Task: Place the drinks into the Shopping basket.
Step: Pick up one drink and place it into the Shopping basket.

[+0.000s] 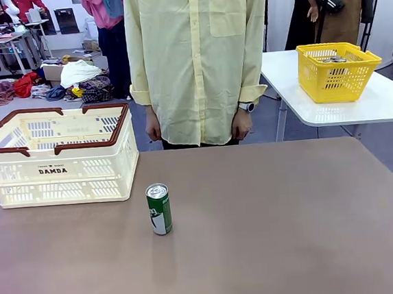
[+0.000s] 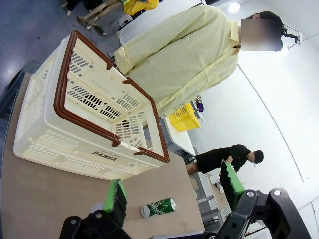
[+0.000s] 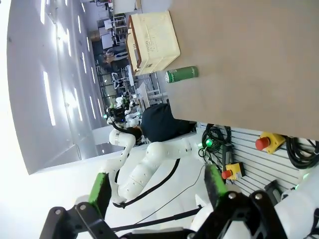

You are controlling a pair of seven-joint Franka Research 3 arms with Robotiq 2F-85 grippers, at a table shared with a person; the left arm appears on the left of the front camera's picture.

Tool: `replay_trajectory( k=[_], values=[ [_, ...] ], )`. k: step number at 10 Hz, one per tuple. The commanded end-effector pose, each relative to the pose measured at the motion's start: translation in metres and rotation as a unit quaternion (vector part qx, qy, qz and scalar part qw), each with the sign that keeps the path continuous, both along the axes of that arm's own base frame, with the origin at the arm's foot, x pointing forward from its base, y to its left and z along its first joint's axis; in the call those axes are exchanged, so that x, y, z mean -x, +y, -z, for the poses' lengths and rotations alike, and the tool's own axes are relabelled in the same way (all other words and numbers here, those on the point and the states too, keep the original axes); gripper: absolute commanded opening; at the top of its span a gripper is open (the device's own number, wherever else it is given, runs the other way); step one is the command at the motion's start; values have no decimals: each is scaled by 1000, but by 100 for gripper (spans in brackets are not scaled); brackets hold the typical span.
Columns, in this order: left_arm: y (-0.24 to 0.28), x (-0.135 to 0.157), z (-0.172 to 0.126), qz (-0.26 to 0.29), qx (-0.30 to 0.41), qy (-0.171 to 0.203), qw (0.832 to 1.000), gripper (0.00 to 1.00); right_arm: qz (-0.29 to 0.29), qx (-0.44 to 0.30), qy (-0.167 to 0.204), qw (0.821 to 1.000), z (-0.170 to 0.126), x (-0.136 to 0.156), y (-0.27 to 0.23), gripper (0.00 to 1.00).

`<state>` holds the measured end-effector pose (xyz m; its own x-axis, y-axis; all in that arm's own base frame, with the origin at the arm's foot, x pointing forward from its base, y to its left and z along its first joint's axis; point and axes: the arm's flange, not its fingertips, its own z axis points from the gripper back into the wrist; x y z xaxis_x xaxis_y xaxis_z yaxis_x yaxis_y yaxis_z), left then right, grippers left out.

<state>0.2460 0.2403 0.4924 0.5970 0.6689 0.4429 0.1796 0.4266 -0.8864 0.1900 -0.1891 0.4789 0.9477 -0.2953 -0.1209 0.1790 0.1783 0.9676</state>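
Note:
A dark green drink can [image 1: 158,209] with a silver top stands upright on the brown table, just right of the Shopping basket [image 1: 82,172]. The basket is cream-white with a brown rim and "DAMDA" on its side, at the table's far left. In the left wrist view my left gripper [image 2: 174,191] is open and held above the table, with the can [image 2: 158,207] showing between its fingers and the basket [image 2: 50,144] beyond. My right gripper [image 3: 157,186] is open with nothing in it, far from the can [image 3: 182,74] and the basket [image 3: 154,45]. The blue can is out of view.
A person in a pale yellow shirt [image 1: 195,57] stands at the table's far edge, hands hanging down. A smaller yellow basket [image 1: 336,71] sits on a separate white table at the back right. The brown table [image 1: 280,236] is bare to the right of the can.

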Motion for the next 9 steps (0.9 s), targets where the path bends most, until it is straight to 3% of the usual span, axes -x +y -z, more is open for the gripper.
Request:
replay_trajectory(
  k=[1,2,3,5,6,8,9],
  values=[
    [0,0,1,1,0,-12,1000,100,0,-5,-4,1000,-6,-1,0,100],
    [0,0,0,0,0,0,1000,100,0,-5,-4,1000,-6,-1,0,100],
    [-49,-30,-17,79,-27,22,996,100,0,-5,-4,1000,-6,-1,0,100],
    [-153,-82,-51,160,-124,80,976,100,0,-5,-4,1000,-6,-1,0,100],
    [-204,-96,-57,198,-187,113,956,100,0,-5,-4,1000,-6,-1,0,100],
    [-311,-106,-39,262,-335,185,886,100,0,-5,-4,1000,-6,-1,0,100],
    [-368,-106,-27,245,-388,182,869,100,0,-5,-4,1000,-6,-1,0,100]
  ],
)
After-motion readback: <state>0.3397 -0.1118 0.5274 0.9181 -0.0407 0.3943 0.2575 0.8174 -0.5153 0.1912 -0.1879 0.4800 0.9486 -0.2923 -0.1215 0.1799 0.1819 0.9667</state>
